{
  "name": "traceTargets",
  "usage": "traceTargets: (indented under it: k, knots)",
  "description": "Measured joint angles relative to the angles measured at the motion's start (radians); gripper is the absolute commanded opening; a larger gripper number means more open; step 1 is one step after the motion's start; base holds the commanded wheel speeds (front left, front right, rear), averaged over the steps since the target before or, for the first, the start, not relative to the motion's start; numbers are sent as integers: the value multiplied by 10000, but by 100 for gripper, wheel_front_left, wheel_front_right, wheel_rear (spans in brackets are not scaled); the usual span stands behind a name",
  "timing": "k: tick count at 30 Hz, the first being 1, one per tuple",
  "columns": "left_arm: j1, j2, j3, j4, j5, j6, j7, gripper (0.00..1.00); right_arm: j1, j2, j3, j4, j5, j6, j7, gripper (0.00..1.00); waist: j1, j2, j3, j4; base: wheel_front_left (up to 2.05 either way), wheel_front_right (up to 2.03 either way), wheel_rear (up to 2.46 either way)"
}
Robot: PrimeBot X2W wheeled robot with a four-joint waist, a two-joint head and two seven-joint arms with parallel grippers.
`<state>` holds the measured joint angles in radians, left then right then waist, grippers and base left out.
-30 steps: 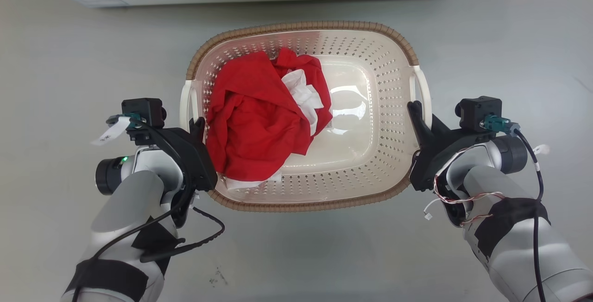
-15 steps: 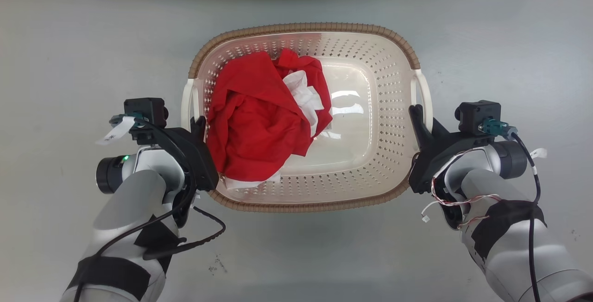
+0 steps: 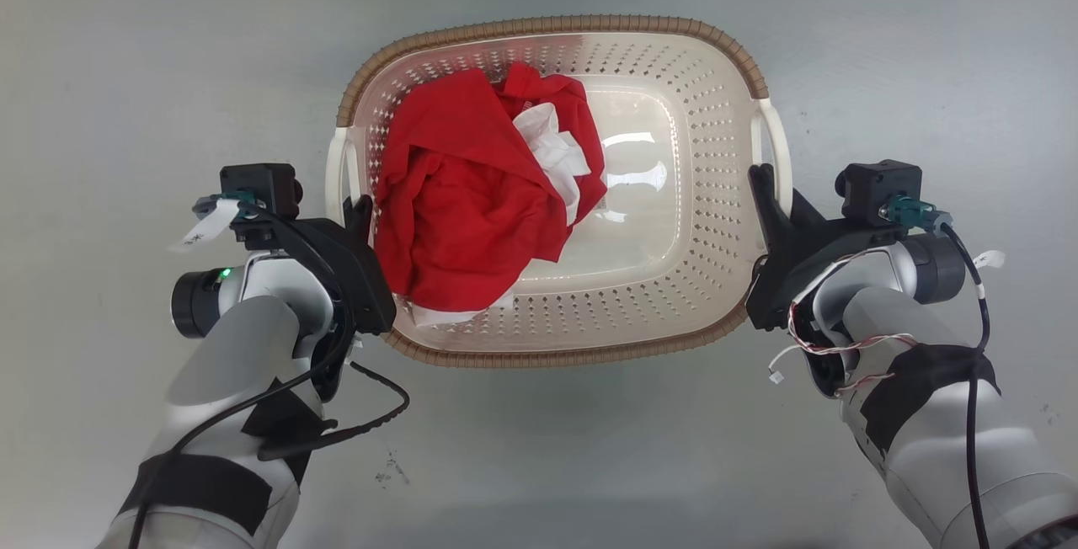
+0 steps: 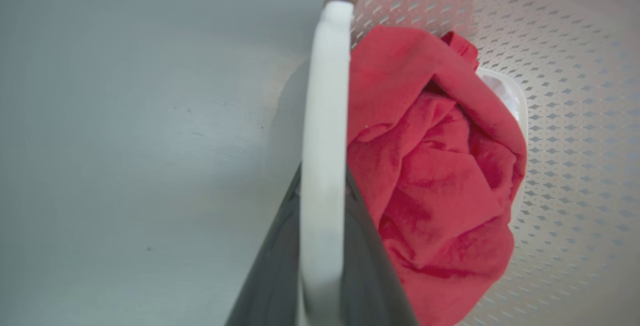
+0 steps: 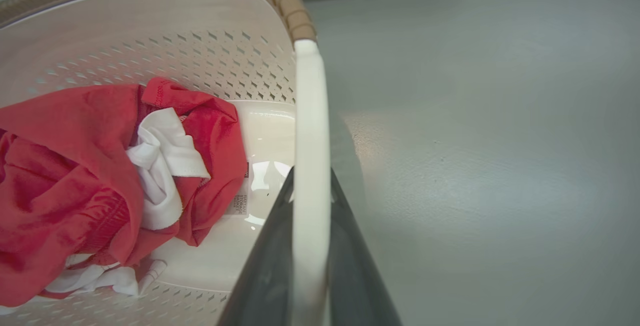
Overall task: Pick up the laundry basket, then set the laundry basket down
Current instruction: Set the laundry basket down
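The laundry basket [image 3: 547, 25], cream with perforated sides and a brown woven-look rim, lies between my two arms in the head view. Crumpled red clothes [image 3: 472, 204] and a white cloth [image 3: 552, 157] fill its left half. My left gripper [image 3: 360, 210] is shut on the basket's white left handle [image 4: 325, 141], with a dark finger [image 4: 270, 276] on either side of it. My right gripper [image 3: 762, 183] is shut on the white right handle [image 5: 310, 141] in the same way, its fingers [image 5: 265, 266] pinching the strip. The basket's floor shows bare on its right half.
Smooth grey floor [image 3: 926, 69] surrounds the basket on every side. A few dark scuff marks [image 3: 387, 473] lie near the lower left. A black cable [image 3: 370, 423] loops off my left forearm.
The head camera has shifted, and the white washing machine at the top edge has slid out of the picture. Both grippers keep their hold on the handles, and the basket sits slightly higher in the picture.
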<state>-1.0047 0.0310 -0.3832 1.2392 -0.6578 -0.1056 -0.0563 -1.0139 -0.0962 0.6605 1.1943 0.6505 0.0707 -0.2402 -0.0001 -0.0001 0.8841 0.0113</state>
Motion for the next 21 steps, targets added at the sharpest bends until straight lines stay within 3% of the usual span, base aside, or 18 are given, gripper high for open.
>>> traceTargets:
  k: [21]
  knots:
    - [-149,-36,-40,165,-8,-90,-27,0,-214,31,82,284,0,159,-17,0,3,1,10,55,0,0,0]
